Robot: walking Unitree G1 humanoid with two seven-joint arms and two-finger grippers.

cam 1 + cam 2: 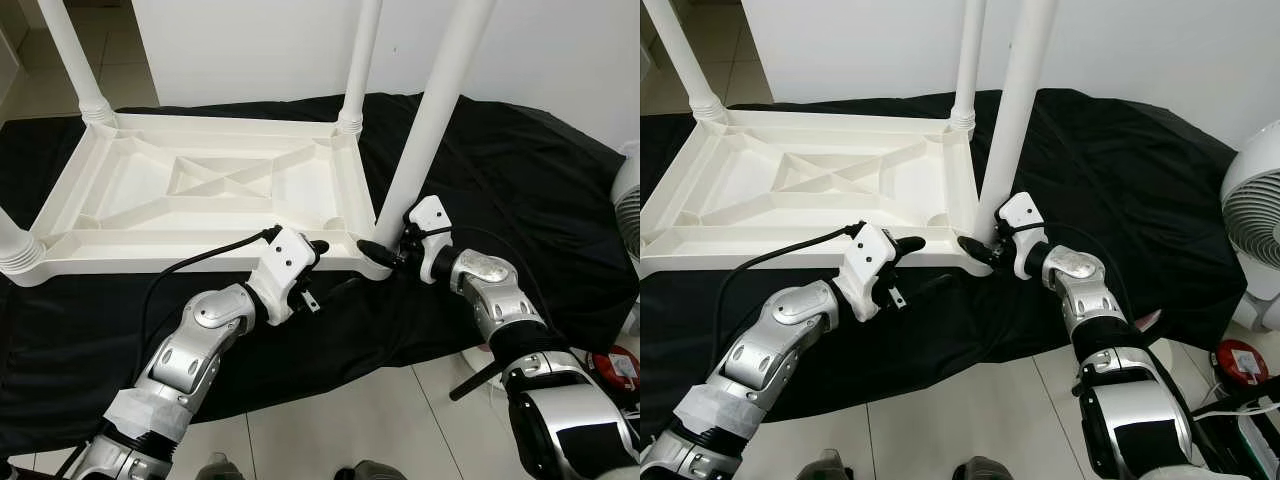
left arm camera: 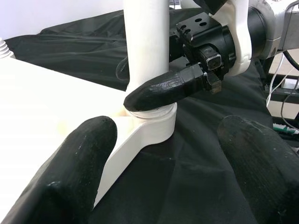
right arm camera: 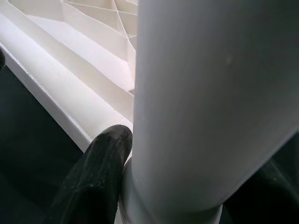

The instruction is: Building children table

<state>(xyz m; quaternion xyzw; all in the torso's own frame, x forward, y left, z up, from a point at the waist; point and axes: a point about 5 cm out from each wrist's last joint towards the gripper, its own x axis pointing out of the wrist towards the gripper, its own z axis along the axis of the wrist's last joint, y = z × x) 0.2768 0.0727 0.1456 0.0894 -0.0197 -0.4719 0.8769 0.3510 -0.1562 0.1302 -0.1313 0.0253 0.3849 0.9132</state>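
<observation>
A white children's table (image 1: pixel 200 190) lies upside down on a black cloth (image 1: pixel 520 170), with its legs pointing up. The near right leg (image 1: pixel 430 110) stands in the corner socket (image 2: pixel 149 126). My right gripper (image 1: pixel 385 252) is shut on this leg just above the socket; one black finger (image 3: pixel 93 177) presses against the leg's base (image 3: pixel 210 102). My left gripper (image 1: pixel 316 272) hovers open at the table's front edge, just left of that corner, with both fingers (image 2: pixel 70 177) spread and nothing between them.
Three more legs rise from the other corners, at the far right (image 1: pixel 360 60), far left (image 1: pixel 75 60) and near left (image 1: pixel 15 245). A white fan (image 1: pixel 1255 210) and a red item (image 1: pixel 1238 360) sit on the tiled floor (image 1: pixel 330 430) to my right. A white wall stands behind.
</observation>
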